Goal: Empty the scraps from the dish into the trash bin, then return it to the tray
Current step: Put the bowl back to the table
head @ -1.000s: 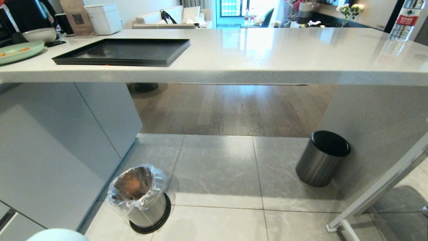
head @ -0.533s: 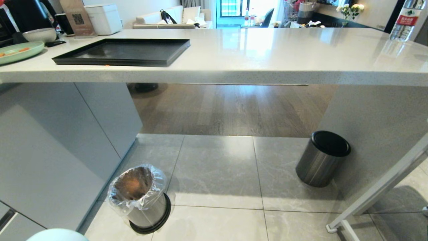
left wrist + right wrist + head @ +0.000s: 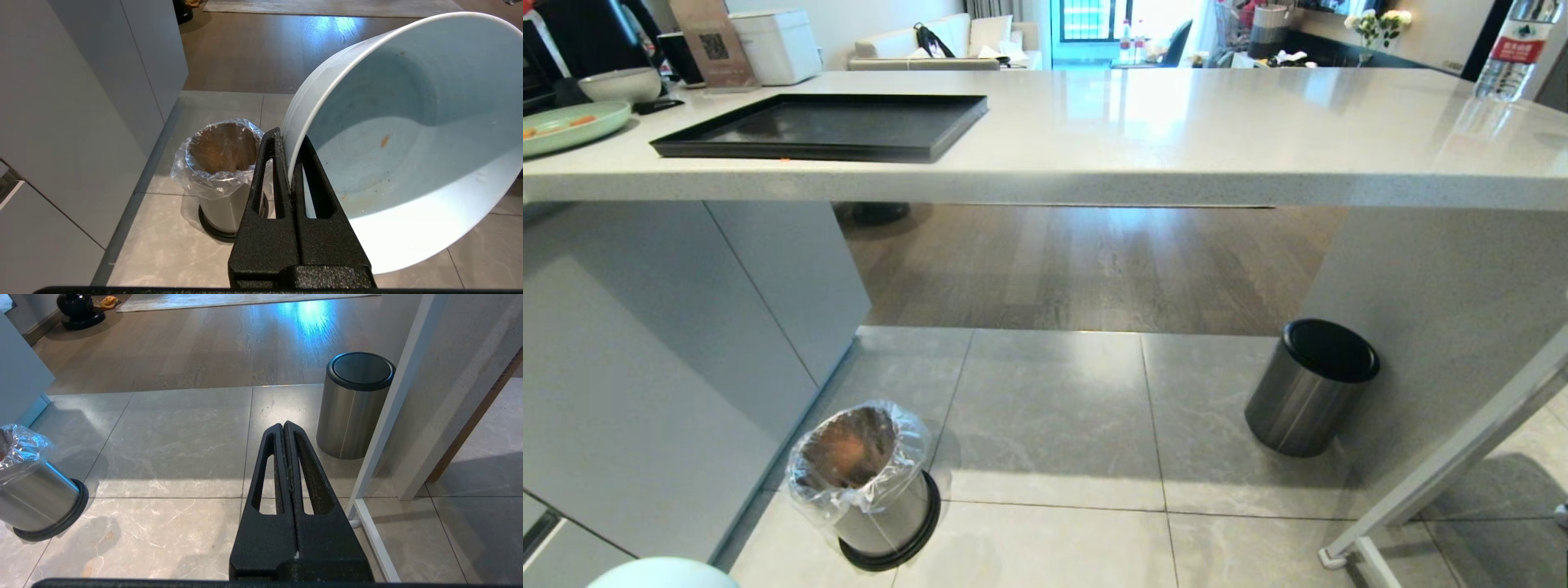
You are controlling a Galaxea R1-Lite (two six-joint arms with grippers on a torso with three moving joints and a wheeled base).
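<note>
Here the left gripper clamps the dish rim — right gripper clenched, empty.

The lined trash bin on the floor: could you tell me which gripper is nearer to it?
Left. The left gripper, shut on the dish rim, hangs just beside the trash bin; the right gripper, shut and empty, sits farther off, nearer the lidded bin.
</note>
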